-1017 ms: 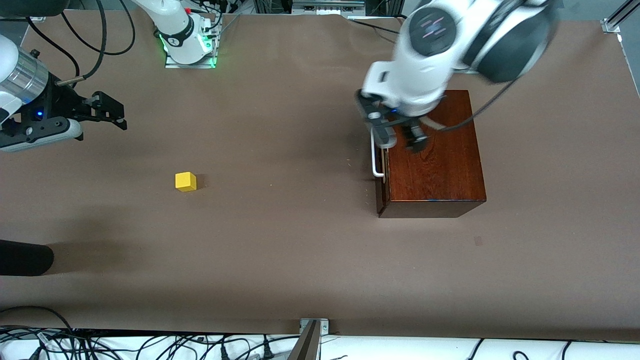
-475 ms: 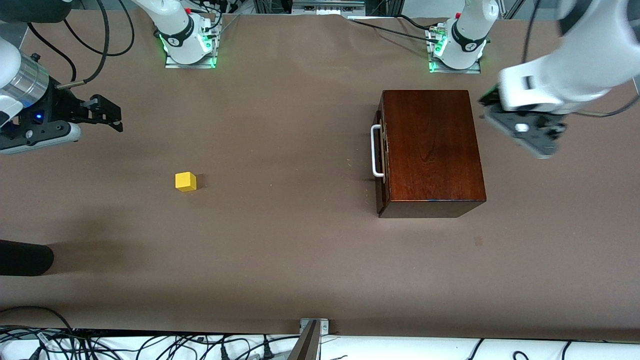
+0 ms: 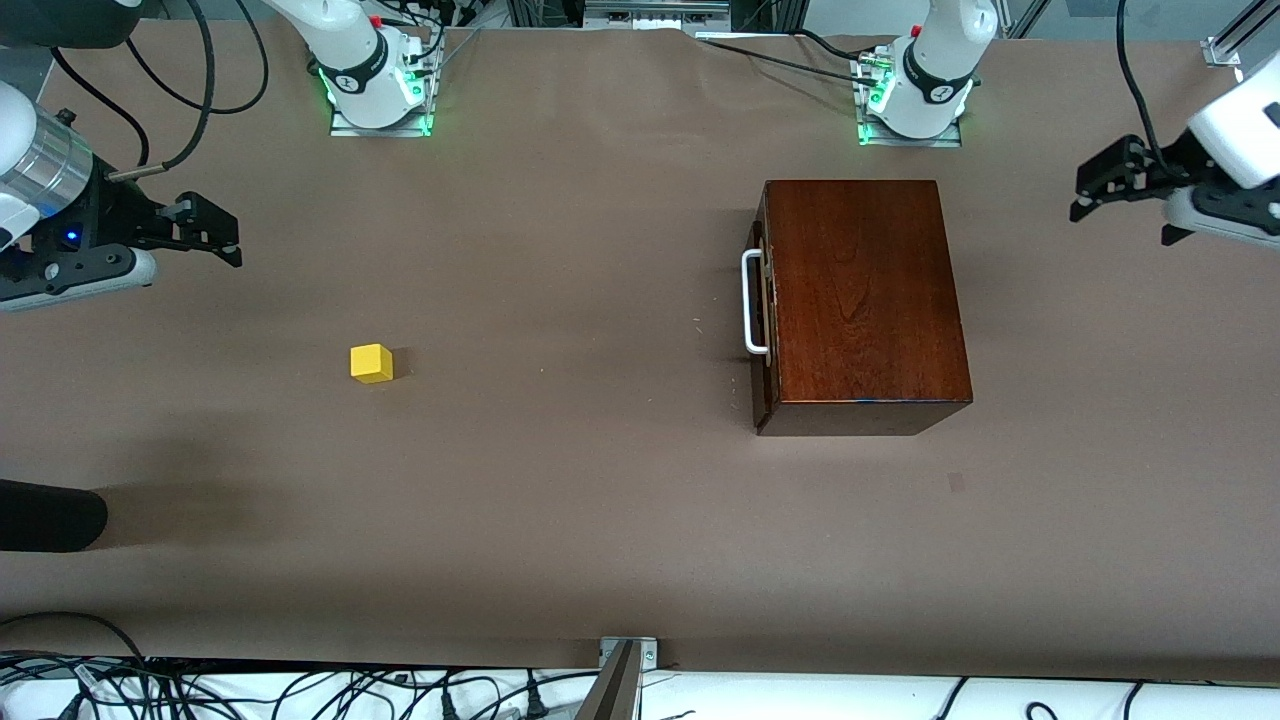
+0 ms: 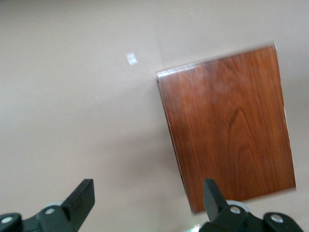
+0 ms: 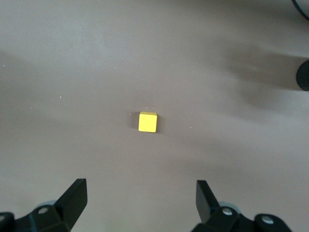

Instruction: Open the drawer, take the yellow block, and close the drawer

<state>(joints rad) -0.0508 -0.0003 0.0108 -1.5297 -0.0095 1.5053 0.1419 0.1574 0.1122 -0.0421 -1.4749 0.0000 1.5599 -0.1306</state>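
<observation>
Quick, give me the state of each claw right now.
Left claw: open, holding nothing, over the table past the wooden box.
Right claw: open, holding nothing, over the table at its own end.

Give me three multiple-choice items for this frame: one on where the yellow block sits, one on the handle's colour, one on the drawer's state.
1. Where is the yellow block?
A. On top of the wooden box
B. On the bare table, toward the right arm's end
C. Held in the left gripper

2. What colour is the drawer's handle?
A. White
B. Black
C. Yellow

3. What state is the drawer in?
A. Pulled fully out
B. Taken off the box
C. Pushed in, shut

Key:
1 B, the block lies alone on the table, well apart from the wooden box.
2 A, the U-shaped bar shows white against the dark front.
3 C, no pale interior shows; the left gripper and right gripper both hang open and empty.
</observation>
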